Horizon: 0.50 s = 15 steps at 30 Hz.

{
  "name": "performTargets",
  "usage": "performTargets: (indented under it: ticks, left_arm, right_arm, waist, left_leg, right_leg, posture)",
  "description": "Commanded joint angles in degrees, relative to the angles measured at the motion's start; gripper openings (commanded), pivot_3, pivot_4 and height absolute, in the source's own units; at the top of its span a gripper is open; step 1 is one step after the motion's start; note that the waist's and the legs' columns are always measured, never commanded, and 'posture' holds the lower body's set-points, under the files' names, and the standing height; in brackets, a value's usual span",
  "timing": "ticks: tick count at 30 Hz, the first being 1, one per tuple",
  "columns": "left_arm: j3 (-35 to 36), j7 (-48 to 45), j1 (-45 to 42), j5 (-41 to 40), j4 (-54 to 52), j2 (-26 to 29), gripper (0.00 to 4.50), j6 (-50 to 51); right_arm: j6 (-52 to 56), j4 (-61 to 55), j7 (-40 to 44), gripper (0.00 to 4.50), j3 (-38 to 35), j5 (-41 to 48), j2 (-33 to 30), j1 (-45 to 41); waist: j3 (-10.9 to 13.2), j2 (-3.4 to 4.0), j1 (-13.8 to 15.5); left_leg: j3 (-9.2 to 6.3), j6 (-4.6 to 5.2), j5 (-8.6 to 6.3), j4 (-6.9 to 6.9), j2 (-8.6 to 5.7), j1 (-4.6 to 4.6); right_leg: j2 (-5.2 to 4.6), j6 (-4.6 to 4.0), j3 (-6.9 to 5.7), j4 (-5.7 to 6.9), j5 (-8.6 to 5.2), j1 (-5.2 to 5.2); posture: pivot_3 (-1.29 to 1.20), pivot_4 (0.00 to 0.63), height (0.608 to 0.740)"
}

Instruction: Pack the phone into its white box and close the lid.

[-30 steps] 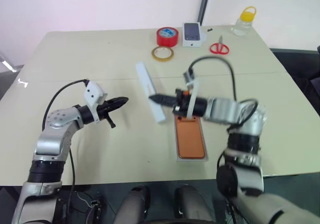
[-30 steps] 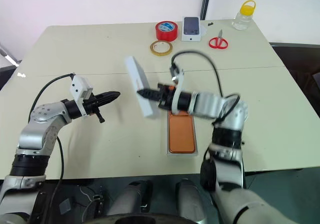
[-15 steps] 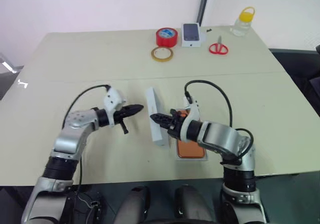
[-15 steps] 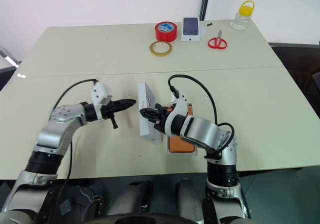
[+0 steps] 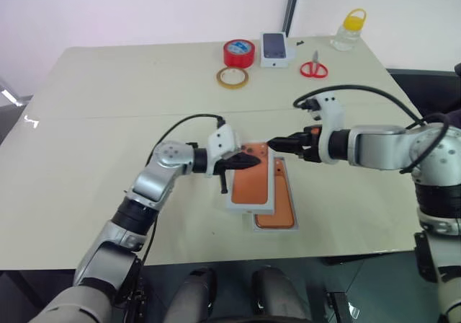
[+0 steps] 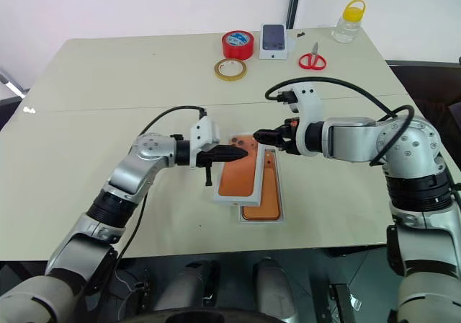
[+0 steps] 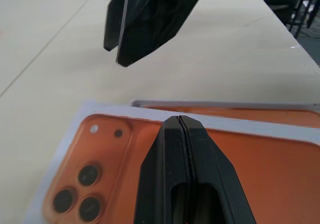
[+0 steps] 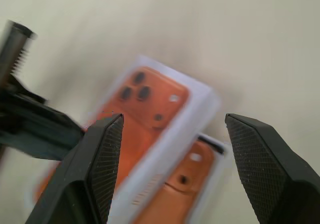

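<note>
Surface: a pale beige table [image 5: 108, 99] set against a white wall, with a dark floor showing past its right edge.

Far edge of the table, left to right: a red tape roll [image 5: 240, 52], a smaller tan tape ring [image 5: 234, 78] just in front of it, a small white box with a dark phone picture [image 5: 275, 49], red-handled scissors [image 5: 314, 68], and a clear jar with a yellow lid [image 5: 344, 31].

Near centre — the white box [image 5: 282, 224] lies flat with the phone [image 5: 277, 208] inside it, orange back upward. The lid [image 5: 248, 186] lies printed face up, its orange phone picture showing, skewed and shifted to the robot's left so that it overlaps the box's left part and leaves the right strip and near end of the phone uncovered. It is not seated squarely on the box.

Left gripper [image 5: 248, 161]: reaches in from the left, pointing right, fingers pressed together with nothing between them, tip over the far end of the lid near the printed camera cluster. The tip does not touch the lid.

Right gripper [image 5: 274, 144]: comes in from the right, pointing left, just beyond the far end of the lid and close to the left gripper's tip. In the right wrist view its two fingers [image 8: 102, 159] stand wide apart and hold nothing — lid and box lie beyond them.
</note>
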Motion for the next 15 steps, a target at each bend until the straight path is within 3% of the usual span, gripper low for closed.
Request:
performTargets:
  ticks: [1, 6, 9, 15]
  left_arm:
    - [1.1, 0.5, -1.5, 0.2, 0.5, -0.7, 0.0, -0.8]
    - [7.7, 3.2, -2.4, -3.2, 0.3, 1.0, 0.0, 2.8]
    - [10.8, 4.3, -2.2, -3.3, -0.6, 4.6, 0.0, 5.8]
    - [9.6, 1.8, 0.6, -1.7, -1.8, 12.3, 0.0, 11.2]
  right_arm:
    - [-5.1, -4.6, 11.6, 2.54, 4.9, -13.8, -4.6, -1.6]
    - [-13.1, -8.9, 25.3, 0.03, 10.6, -28.5, -8.9, 0.1]
    - [-17.3, -12.1, 31.3, 0.03, 14.2, -36.3, -10.9, 1.9]
    - [-19.1, -15.6, 38.3, 0.03, 16.5, -43.8, -10.1, 5.3]
  waist:
    - [0.0, 0.0, 0.1]
    - [0.0, -0.02, 0.0]
    - [0.0, -0.02, 0.0]
    - [0.0, -0.02, 0.2]
  left_leg:
    - [0.0, 0.0, 0.0, 0.0, 0.0, 0.0]
    - [-0.01, 0.0, 0.0, 0.0, 0.01, -0.01]
    - [-0.03, -0.01, 0.0, 0.0, 0.0, -0.01]
    - [-0.04, -0.06, 0.02, 0.0, -0.02, -0.01]
  right_leg:
    - [0.0, 0.0, 0.0, 0.0, 0.0, -0.01]
    - [0.0, 0.01, 0.0, 0.0, 0.0, -0.04]
    - [0.0, 0.01, 0.0, 0.0, -0.01, -0.05]
    - [-0.02, 0.02, 0.01, -0.01, -0.01, -0.05]
  posture:
    - [0.0, 0.15, 0.74]
    - [0.0, 0.15, 0.74]
    - [0.0, 0.15, 0.74]
    - [0.0, 0.15, 0.74]
